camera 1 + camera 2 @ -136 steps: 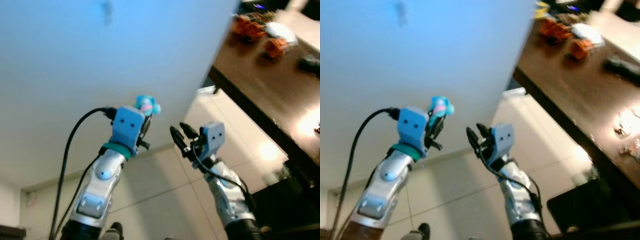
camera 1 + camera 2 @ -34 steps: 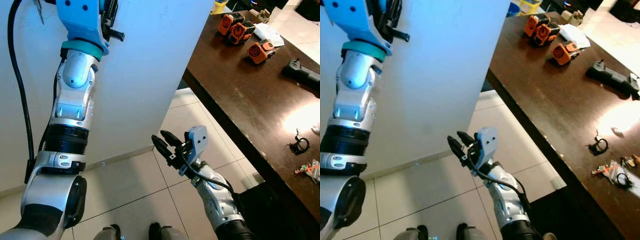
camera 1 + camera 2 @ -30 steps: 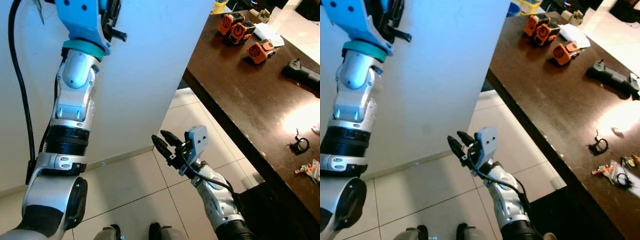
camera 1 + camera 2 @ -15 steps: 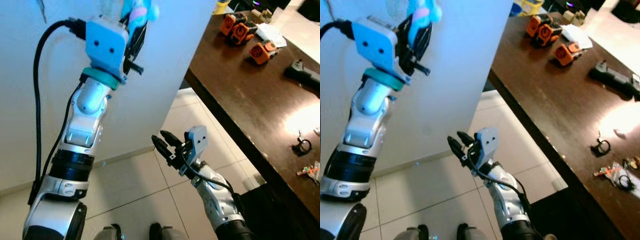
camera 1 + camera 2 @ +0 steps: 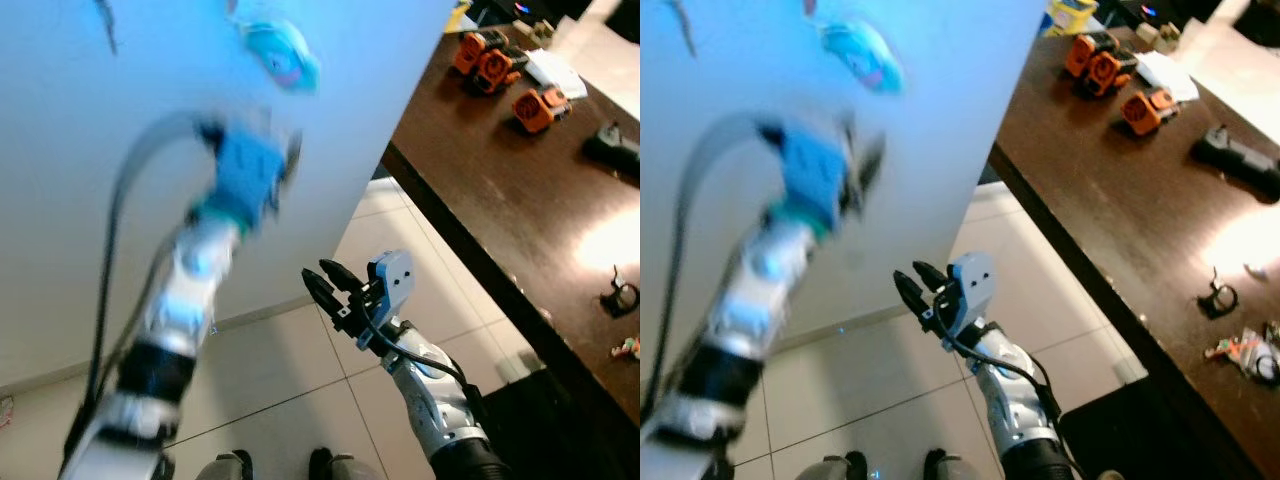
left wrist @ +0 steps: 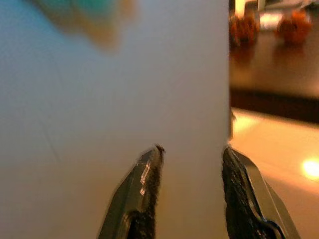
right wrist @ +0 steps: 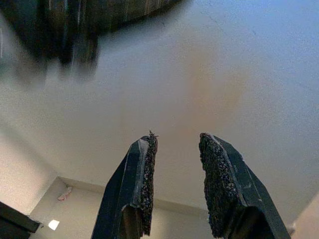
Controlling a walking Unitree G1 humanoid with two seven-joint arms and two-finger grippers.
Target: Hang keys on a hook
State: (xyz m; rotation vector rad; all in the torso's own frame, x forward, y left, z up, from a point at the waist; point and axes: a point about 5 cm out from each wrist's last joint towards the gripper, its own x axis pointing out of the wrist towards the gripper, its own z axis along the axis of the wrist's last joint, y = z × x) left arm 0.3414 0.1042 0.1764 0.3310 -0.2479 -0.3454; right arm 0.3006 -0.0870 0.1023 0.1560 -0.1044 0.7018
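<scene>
- Left eye view: my left pincer (image 5: 287,160) is raised against the white wall (image 5: 150,120), heavily motion-blurred, blue wrist block below it.
- The keys (image 5: 283,53), with a cyan-and-pink fob, sit on the wall just above my left pincer and apart from it. The hook itself is too blurred to make out, so I cannot tell what carries them.
- Left wrist view: my left fingers (image 6: 147,184) are spread with a bare gap between them, wall right in front; a blurred teal-and-tan smear, likely the fob, lies beyond the tips.
- My right pincer (image 5: 326,287) is held low over the tiled floor (image 5: 300,370), below and right of the left one, near the wall's corner edge.
- Right wrist view: my right fingers (image 7: 145,179) are parted, gripping nothing, pointing at the wall.
- Right of both pincers, a dark wooden table (image 5: 500,210); at its far end, well apart from me, three orange blocks (image 5: 505,80).
- A black handheld device (image 5: 1235,160) lies further right on the table; small odd bits (image 5: 1240,345) lie near its close edge.
- My own feet (image 5: 280,465) show at the frame's lower edge.
</scene>
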